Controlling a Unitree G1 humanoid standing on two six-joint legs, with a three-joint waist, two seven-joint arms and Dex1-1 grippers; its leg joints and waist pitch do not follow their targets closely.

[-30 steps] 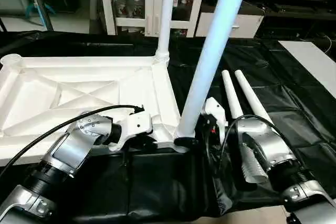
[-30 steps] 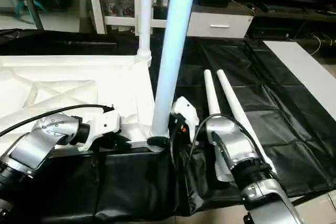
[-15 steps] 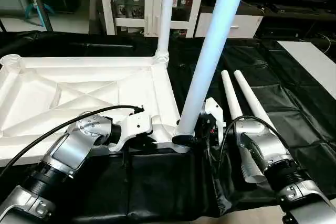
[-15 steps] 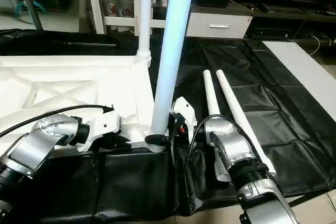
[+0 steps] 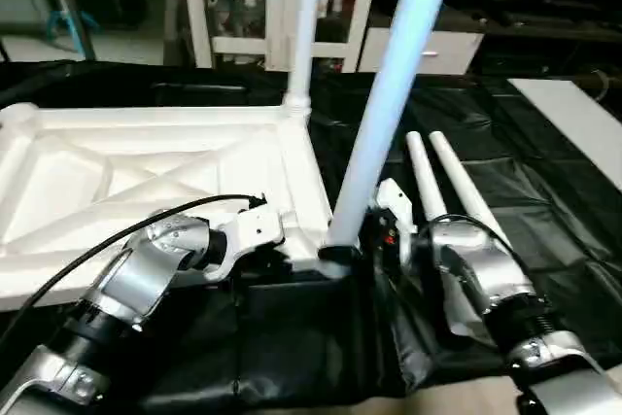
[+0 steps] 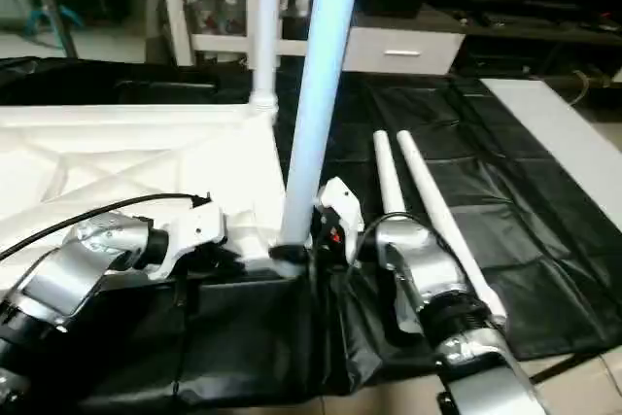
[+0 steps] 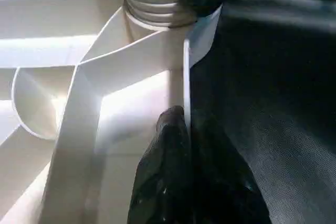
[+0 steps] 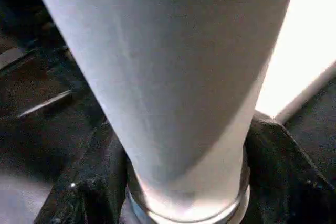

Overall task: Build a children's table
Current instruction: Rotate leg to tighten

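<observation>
My left gripper (image 7: 181, 145) pinches the tabletop (image 5: 146, 172) rim; my right gripper (image 8: 184, 203) seems clamped around the near upright leg (image 5: 384, 114).

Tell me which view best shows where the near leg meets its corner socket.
The right wrist view: the near leg fills it, its base ring sitting in the socket between the right end effector's black fingers. The eye views show the leg without its top; the left wrist view shows the near leg's socket too.

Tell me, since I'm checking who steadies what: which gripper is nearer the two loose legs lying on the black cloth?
Right. The right gripper is at the near upright leg, beside the loose legs; the left gripper pinches the tabletop edge, farther away.
</observation>
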